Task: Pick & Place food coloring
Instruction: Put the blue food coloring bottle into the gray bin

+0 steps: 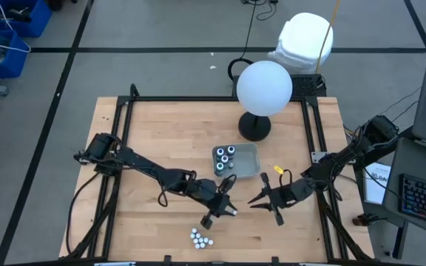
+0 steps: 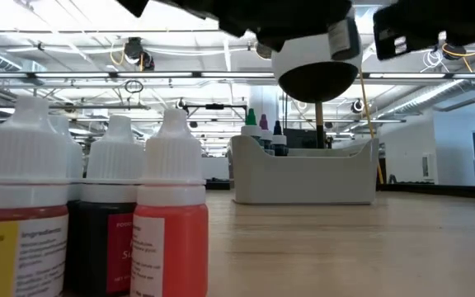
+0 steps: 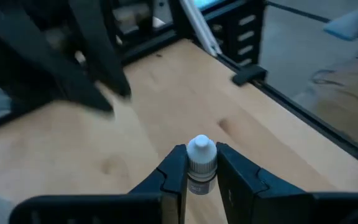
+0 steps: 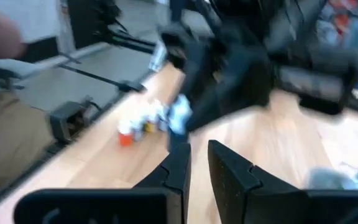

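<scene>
A small food coloring bottle (image 3: 201, 151) with a white cap sits between the fingers of my left gripper (image 3: 201, 155), which is shut on it. That gripper (image 1: 226, 209) hangs over the near middle of the table. Below it, several more bottles (image 1: 202, 238) stand in a cluster by the near edge, seen close up in the low view (image 2: 171, 223). The clear grey tray (image 1: 246, 151) at the table's middle holds several bottles (image 1: 225, 159) upright. My right gripper (image 1: 265, 201) hovers to the right, its fingers (image 4: 179, 165) nearly together with nothing between them. My left gripper pinches the bottle by its white cap, one finger on each side. The fingers come from the table's left, slanting a little downward. The body hangs below the fingertips, and the bottle is lifted clear of the table.
A white globe lamp (image 1: 265, 87) on a black base (image 1: 254, 127) stands just behind the tray. A small yellow piece (image 1: 278, 168) lies right of the tray. Black frame rails (image 1: 124, 133) run along the table's edges. Bare wood lies at the near left.
</scene>
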`<control>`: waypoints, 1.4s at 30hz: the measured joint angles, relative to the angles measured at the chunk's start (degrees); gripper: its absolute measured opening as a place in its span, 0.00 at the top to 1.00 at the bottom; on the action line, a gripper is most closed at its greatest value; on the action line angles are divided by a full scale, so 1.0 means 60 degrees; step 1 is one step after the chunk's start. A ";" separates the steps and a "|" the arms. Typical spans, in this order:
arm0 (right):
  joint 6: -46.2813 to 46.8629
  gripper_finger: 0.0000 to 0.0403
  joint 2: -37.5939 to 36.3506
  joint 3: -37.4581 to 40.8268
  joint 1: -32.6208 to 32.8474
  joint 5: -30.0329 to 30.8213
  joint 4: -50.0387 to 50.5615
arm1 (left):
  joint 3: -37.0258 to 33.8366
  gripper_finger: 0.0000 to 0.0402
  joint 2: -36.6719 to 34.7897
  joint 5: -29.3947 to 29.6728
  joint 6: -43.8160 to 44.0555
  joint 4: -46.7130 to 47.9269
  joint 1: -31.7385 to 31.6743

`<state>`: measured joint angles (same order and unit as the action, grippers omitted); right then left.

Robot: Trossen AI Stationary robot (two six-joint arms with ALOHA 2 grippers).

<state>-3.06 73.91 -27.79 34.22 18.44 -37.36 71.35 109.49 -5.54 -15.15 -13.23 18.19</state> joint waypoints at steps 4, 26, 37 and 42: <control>0.0486 0.82 0.0007 0.0007 -0.0004 0.0420 0.0338 | 0.0289 0.83 0.0000 0.0588 -0.0031 -0.0022 -0.0003; -0.1677 0.44 0.0007 0.0011 0.0084 0.1169 -0.0663 | 0.0540 0.82 -0.0007 0.0614 0.0614 0.0639 -0.0525; -0.1615 0.44 0.0007 0.0015 0.0246 0.1176 -0.0733 | 0.0540 0.80 -0.0007 0.0886 0.0324 0.0465 -0.0787; -0.1676 0.44 -0.0062 0.0018 0.0633 0.1174 -0.0806 | 0.0529 0.80 -0.0183 0.0897 -0.1104 0.0626 -0.1285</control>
<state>-13.12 73.54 -27.68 38.01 25.48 -42.20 74.52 108.40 -0.15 -21.77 -9.48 10.48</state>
